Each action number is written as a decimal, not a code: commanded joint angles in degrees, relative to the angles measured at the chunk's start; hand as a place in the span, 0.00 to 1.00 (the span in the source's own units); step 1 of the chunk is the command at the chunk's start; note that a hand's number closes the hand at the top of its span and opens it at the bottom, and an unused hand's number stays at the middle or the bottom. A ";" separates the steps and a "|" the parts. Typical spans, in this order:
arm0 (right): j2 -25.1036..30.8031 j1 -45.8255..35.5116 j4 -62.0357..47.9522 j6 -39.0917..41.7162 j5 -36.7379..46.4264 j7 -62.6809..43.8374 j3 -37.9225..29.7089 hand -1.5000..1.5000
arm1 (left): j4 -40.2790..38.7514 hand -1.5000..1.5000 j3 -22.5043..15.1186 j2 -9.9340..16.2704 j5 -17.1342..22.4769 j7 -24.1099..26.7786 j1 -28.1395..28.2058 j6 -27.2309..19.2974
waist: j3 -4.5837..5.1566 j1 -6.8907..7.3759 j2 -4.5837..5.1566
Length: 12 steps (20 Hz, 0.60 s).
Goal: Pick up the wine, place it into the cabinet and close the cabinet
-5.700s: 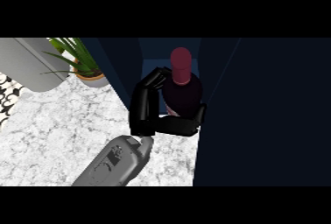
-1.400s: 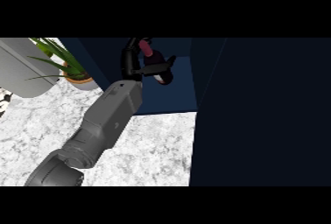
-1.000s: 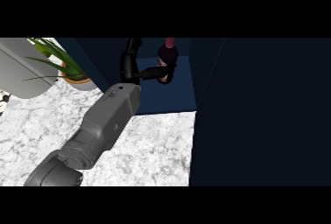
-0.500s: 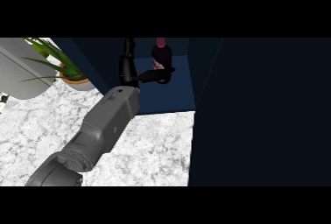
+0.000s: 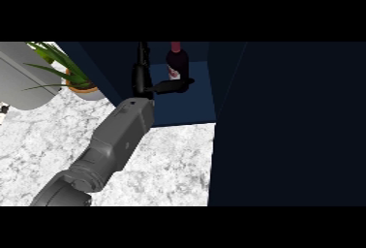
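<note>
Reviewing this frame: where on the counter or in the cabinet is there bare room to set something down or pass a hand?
Marble counter lies bare between the grey forearm and the dark cabinet door, and again left of the forearm below the potted plant. The cabinet shelf is bare in front of the wine bottle. Around the bottle it is crowded by the hand.

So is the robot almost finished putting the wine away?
Partly. The wine bottle is already standing inside the open cabinet. The hand is beside it with straight fingers, thumb at the bottle. What's left: pull the arm out and close the cabinet door, which is wide open.
</note>
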<state>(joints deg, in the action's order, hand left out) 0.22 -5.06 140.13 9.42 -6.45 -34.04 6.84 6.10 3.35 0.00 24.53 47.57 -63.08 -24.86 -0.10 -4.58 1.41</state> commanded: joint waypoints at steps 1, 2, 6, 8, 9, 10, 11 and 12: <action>-0.11 0.24 1.60 -0.46 -0.24 -1.10 0.52 0.00 | 0.09 0.00 0.46 1.98 -0.11 1.79 2.11 4.01 | 0.20 0.83 0.07; -0.19 -0.78 3.32 -1.19 -1.13 -2.54 0.31 0.00 | -0.44 0.00 -0.01 -0.01 -0.41 2.13 1.33 1.91 | 0.20 0.26 0.08; -0.12 -1.50 -1.84 -0.51 -1.53 0.58 -1.98 0.00 | -0.53 0.00 -0.08 1.07 -0.81 1.26 2.37 6.75 | 0.16 1.36 0.05; -0.21 -0.77 0.82 -1.14 -0.30 -0.64 0.78 0.00 | -0.52 0.00 -0.20 0.19 -0.94 1.80 2.05 6.77 | 0.19 1.02 0.00; 0.52 1.32 0.94 0.45 -2.76 0.21 -1.51 0.00 | -0.70 0.00 -0.94 -0.01 -1.21 3.24 3.69 6.44 | 0.14 1.07 -0.24; 0.65 1.73 2.72 0.46 -3.63 -1.02 -1.29 0.00 | -0.32 0.00 -0.62 -0.01 -0.85 3.58 3.45 6.75 | 0.15 0.95 -0.27; 0.33 -0.31 5.37 -1.43 -2.04 -5.02 0.53 0.00 | -1.04 0.00 -1.06 -0.01 -1.06 2.01 2.33 6.93 | 0.22 0.42 -0.23; 1.09 -0.04 3.03 -0.14 -2.72 -2.02 -1.67 0.00 | -0.08 0.00 -0.82 -0.01 -0.38 0.98 2.63 7.47 | 0.14 1.64 -0.64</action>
<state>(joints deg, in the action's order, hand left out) 0.56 -5.46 140.09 9.13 -6.86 -34.79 6.29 5.96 1.81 -0.10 23.18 48.86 -62.86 -19.13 0.03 -4.28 1.28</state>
